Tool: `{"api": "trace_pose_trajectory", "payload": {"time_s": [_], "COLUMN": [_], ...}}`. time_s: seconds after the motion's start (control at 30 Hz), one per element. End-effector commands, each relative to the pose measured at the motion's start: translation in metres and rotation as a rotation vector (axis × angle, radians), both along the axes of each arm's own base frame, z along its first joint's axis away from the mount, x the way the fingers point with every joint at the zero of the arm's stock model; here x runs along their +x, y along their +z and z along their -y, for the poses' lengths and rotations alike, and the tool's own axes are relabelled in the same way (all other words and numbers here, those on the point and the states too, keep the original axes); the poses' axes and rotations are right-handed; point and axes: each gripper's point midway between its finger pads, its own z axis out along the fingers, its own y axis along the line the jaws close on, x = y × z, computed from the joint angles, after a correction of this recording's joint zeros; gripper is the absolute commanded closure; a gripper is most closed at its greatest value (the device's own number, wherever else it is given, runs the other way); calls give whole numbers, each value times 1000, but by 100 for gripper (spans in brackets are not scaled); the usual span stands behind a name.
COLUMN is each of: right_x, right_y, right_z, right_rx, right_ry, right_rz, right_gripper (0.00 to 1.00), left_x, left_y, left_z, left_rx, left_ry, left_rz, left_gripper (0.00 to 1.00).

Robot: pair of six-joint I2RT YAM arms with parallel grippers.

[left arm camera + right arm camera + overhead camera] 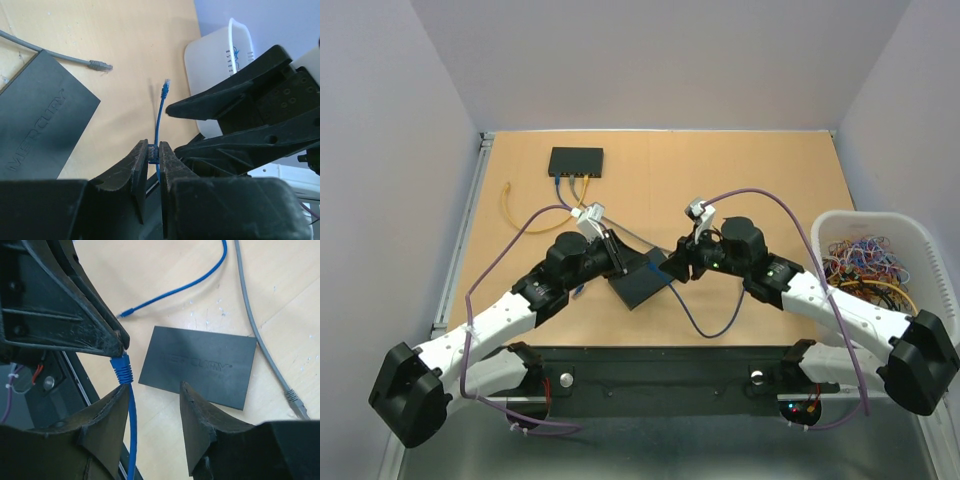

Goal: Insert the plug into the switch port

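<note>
Wood table (770,200), grey walls round it. Basket (932,232) of spare cables at the right edge of the top view. Far switch (576,161) is upper left with leads already in it. A second switch (640,282) lies flat mid-table between the two arms, and that looks like the target.

Left gripper (153,146) is clamped tight on the plug (121,369) at its head. The plug tip is buried in the fingertips, so the clip can't be seen. Right gripper (152,390) has its jaws apart and holds nothing. Blue cable (131,425) drops through that gap close to the left-of-frame finger; touching or not, can't tell. Grey cable (260,335) lies past the switch.

Key relation, right wrist view: the switch sits just right of the plug, its long axis running across the frame. The plug axis runs roughly up-down in frame, so about square to the switch's long edge. The left arm has the plug and sits at the switch's upper-left edge in the top view. The port face shows in no view, so the approach edge can't be called. Right gripper likely needs to steady the switch or cable first.
</note>
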Motion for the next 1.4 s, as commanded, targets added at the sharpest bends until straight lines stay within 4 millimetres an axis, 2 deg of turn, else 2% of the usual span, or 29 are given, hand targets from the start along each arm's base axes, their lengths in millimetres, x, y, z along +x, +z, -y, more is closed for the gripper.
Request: {"api": "trace_pose_trajectory", "payload": {"time_s": [0.0,0.4,0.73,0.97,1.17,1.37], "right_x": [4,0,2,4,4,5], "right_y": [23,18,10,7,-2,-7], "right_z": [-13,-36,-36,-37,-38,-36], "right_rx": [6,-32,-52,-60,-78,-87], "right_ry": [9,30,10,8,11,-4], "right_rz": [73,88,81,79,64,62], "right_gripper": [50,55,62,71,73,90], "left_x": [0,2,2,3,3,3], "left_y": [23,11,10,10,11,8], "left_z": [8,12,12,12,11,10], "left_rx": [-52,-35,-33,-28,-27,-24], "left_ry": [-32,-46,-44,-41,-40,-37], "left_rz": [40,19,22,22,26,23], "left_gripper": [100,100,100,100,100,100]}}
